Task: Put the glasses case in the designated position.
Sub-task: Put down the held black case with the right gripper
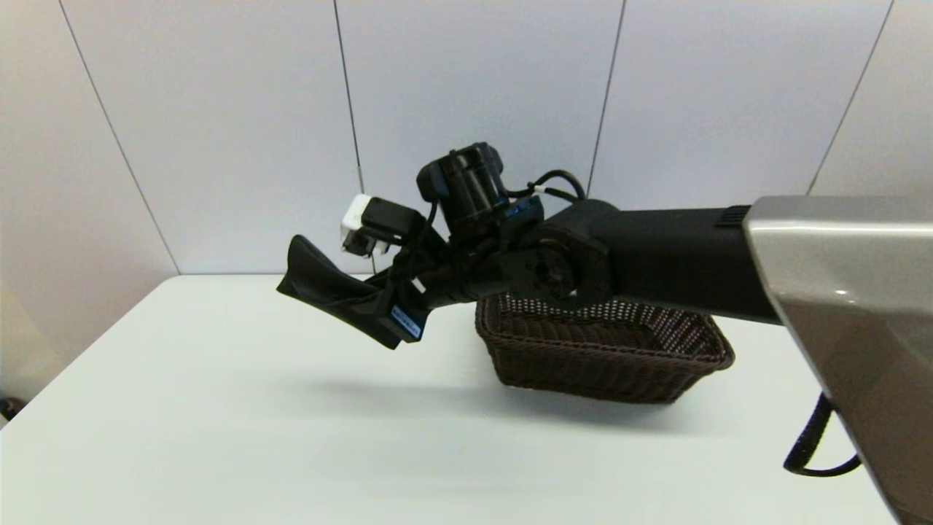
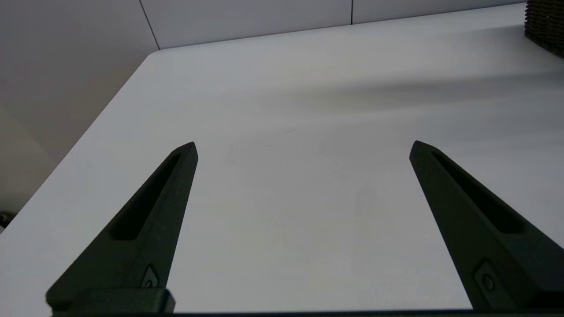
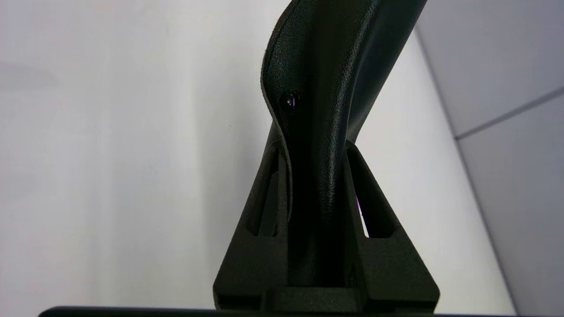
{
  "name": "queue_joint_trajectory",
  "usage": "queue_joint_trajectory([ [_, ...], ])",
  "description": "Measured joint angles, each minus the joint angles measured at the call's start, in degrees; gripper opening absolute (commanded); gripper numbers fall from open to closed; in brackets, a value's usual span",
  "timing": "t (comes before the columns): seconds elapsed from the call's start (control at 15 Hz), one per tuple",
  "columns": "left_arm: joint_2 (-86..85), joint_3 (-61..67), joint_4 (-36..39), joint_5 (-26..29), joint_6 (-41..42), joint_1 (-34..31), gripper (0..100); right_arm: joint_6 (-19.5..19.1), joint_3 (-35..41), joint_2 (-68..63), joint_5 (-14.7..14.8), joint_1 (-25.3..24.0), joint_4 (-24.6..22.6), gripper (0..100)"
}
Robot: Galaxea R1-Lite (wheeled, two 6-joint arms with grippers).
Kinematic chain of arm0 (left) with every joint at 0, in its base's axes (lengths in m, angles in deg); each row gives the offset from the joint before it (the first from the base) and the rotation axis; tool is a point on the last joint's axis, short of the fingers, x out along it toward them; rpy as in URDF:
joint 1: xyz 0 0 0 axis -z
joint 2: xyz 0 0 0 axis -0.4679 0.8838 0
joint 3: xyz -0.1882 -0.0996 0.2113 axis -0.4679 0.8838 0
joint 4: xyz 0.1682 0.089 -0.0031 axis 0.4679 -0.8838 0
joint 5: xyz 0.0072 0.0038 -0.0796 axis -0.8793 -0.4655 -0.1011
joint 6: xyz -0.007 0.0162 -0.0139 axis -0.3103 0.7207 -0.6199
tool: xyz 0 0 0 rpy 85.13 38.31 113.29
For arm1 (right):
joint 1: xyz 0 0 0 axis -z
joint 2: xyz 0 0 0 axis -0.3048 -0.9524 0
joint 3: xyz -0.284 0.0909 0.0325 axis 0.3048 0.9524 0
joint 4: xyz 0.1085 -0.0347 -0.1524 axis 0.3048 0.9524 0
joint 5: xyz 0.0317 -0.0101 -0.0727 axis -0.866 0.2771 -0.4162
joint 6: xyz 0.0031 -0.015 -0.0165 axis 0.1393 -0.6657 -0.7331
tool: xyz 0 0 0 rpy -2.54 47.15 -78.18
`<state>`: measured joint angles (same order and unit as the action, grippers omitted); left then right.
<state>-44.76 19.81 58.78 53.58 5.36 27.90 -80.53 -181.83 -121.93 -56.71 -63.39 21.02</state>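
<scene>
The right gripper (image 1: 364, 306) is held in the air above the white desk (image 1: 291, 437), reaching from the right side across toward the left half of it, nearer the far edge than the near one. Its two black fingers (image 3: 260, 207) are pressed together on the glasses case (image 1: 321, 281) — a soft, flat black pouch with a grained surface. In the right wrist view the pouch (image 3: 326, 88) stands out between the fingers and beyond their tips, bent to one side, and its curved flap with a small round snap button (image 3: 290, 100) is turned toward the camera. In the head view the free end of the case points to the left and a little upward, well clear of the desk surface, and a soft shadow lies on the desk under the arm.

A dark brown woven basket (image 1: 605, 357), rectangular with sloping walls, stands on the desk toward the far right — behind and partly under the right arm. The case is to the left of it, not above it.

The left gripper (image 2: 304, 149) hovers low over the near left part of the desk, with its two long black fingers (image 2: 150, 215) spread wide apart and nothing between them. One corner of the basket (image 2: 546, 22) shows far off in the left wrist view.
</scene>
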Motion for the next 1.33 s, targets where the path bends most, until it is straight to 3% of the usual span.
queue_joint_trajectory([
  [0.2, 0.0, 0.0, 0.0, 0.1, 0.0, 0.0, 100, 4.8, 0.2, 4.3, 0.3, 1.5, 0.6, 0],
  [0.53, 0.0, 0.0, 0.0, 0.0, 0.0, 0.0, 100, 5.2, 4.0, 11.8, 0.4, 8.2, 1.3, 0],
  [0.93, 0.0, 0.0, 0.0, 0.0, 0.0, 0.0, 100, 5.1, 11.5, 21.7, 0.2, 21.5, 1.6, 0],
  [1.13, 0.0, 0.0, 0.0, 0.0, 0.0, 0.0, 100, 4.8, 14.4, 26.8, -0.2, 27.1, 5.6, 0],
  [1.33, 0.0, 0.0, 0.0, 0.0, 0.0, 0.0, 100, 4.4, 16.4, 31.6, -2.0, 29.5, 10.3, 0],
])
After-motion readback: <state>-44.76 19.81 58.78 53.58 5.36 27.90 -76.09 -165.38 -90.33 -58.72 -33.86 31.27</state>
